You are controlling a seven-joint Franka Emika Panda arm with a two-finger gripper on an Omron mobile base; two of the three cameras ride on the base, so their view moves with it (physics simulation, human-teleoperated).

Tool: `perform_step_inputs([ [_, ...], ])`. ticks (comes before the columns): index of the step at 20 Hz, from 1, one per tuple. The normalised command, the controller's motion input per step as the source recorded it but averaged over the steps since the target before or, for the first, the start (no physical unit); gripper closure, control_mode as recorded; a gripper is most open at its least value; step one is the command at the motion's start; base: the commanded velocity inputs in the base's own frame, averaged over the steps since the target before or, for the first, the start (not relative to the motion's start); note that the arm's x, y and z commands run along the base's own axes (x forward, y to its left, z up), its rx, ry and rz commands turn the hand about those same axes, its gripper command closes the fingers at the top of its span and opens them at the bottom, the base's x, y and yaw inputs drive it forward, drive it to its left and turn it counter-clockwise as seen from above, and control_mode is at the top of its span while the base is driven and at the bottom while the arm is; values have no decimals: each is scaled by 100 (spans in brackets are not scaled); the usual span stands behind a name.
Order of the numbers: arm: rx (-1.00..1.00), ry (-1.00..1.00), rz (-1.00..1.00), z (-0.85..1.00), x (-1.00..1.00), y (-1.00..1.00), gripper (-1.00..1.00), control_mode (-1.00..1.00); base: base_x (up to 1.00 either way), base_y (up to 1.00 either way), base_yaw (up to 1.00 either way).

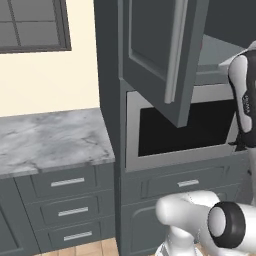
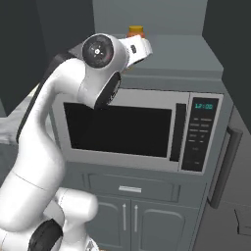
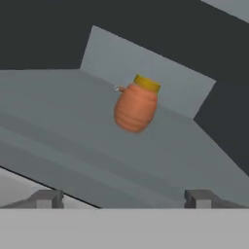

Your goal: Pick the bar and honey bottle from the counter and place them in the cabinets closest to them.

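hand view: honey bottle (image 3: 136, 105) inside cabinet (image 3: 73, 126).

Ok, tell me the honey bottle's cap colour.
Yellow, on the orange-brown honey bottle; clearest in the hand view.

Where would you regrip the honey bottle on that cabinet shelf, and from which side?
Take the honey bottle across its rounded ribbed belly, below the yellow cap, coming in level from the cabinet's open front. It stands upright on the shelf, with the back wall close behind. The gripper is open and clear of it.
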Motion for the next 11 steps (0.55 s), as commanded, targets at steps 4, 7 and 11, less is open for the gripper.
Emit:
perform_step_inputs([
  [4, -18, -22, 0, -73, -100, 25, -100, -100, 0, 0, 0],
  [7, -12, -32, 0, -46, -100, 8, -100, -100, 0, 0, 0],
  [11, -6, -48, 0, 2, -79, 4, -100, -100, 0, 0, 0],
])
